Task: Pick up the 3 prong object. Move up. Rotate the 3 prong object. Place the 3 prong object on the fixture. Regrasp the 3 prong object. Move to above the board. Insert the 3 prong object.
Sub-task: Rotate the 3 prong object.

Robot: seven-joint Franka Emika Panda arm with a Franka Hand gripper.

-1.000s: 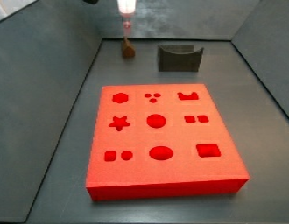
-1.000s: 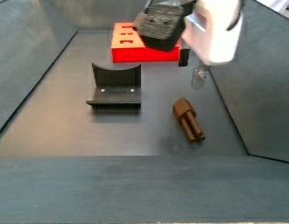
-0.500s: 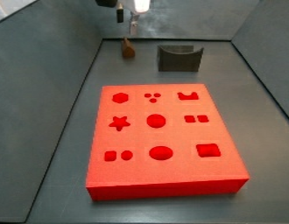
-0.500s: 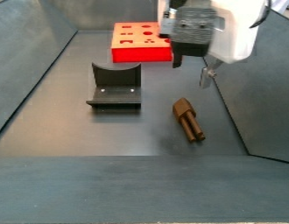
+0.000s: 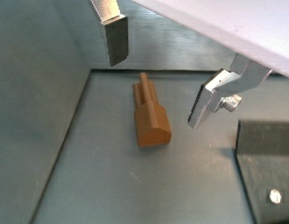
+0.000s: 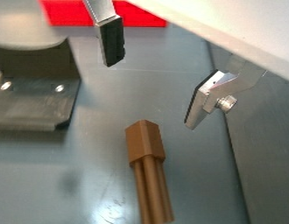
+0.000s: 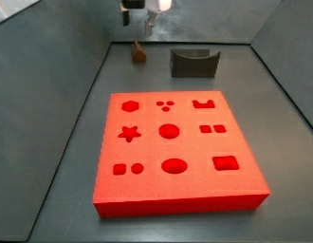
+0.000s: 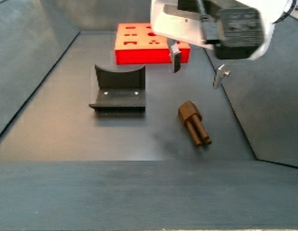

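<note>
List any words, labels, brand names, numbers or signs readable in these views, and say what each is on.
None: no readable text in any view.
The board has only recessed shape cut-outs, no lettering.
The 3 prong object, the fixture and the floor are unmarked.
The hand, open above the 3 prong object, shows no label or brand.

A lab test rig (grey-walled bin (image 8: 43, 108), end effector (image 8: 198, 69) overhead).

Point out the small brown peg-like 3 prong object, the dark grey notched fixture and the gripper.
small brown peg-like 3 prong object (image 5: 148, 114): wrist view, its thicker body.
dark grey notched fixture (image 8: 117, 88): side view, its upright back.
gripper (image 6: 158, 74): wrist view, midway between open fingers.
</note>
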